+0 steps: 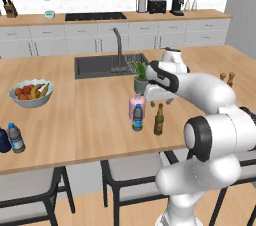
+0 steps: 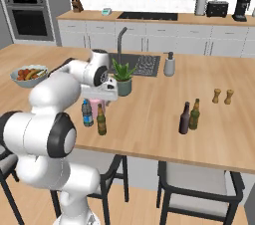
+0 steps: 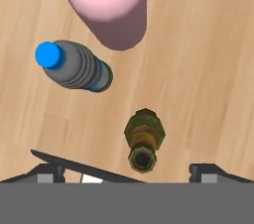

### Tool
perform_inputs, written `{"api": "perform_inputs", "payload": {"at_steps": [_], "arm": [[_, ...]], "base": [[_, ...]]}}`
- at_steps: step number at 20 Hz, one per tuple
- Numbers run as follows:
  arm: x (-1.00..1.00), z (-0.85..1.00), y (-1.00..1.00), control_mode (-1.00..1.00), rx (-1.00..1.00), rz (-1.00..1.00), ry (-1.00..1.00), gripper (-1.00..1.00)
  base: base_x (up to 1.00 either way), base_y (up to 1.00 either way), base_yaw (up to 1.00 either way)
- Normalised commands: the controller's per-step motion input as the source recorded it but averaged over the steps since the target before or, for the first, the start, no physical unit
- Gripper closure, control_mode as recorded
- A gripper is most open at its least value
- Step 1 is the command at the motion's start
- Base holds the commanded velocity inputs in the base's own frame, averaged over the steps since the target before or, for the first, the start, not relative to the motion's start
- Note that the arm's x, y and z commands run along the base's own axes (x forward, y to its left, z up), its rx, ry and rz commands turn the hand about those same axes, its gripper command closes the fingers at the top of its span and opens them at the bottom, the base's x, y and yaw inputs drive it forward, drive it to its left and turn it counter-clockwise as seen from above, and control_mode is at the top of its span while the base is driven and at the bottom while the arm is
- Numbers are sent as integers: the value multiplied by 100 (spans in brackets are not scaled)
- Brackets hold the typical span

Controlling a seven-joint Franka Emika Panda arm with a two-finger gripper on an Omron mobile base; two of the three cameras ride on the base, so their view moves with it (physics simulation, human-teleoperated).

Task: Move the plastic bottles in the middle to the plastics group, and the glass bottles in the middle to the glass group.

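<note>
We see nothing sorted: water bottle (image 1: 137, 118), pink bottle (image 1: 136, 104) and green bottle (image 1: 159, 120) wait mid-counter (all upright) beneath our empty, wide-spread gripper (image 3: 133, 169).

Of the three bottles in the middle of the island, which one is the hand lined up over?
The olive-green long-necked bottle: its mouth sits between the two fingertips of the hand. The blue-capped water bottle and pink bottle stand farther off.
</note>
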Motion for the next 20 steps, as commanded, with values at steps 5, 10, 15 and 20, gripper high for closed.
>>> {"api": "perform_inputs", "payload": {"at_steps": [5,10,15,20], "arm": [[6,-25,-3,-100,0,13,0,-100],[5,-21,-3,-100,0,12,0,-100],[6,-12,0,-100,-2,11,-3,-100],[-17,-1,0,-100,-2,3,-1,-100]], "base": [[0,0,0],[0,0,0],[0,0,0],[0,0,0]]}}
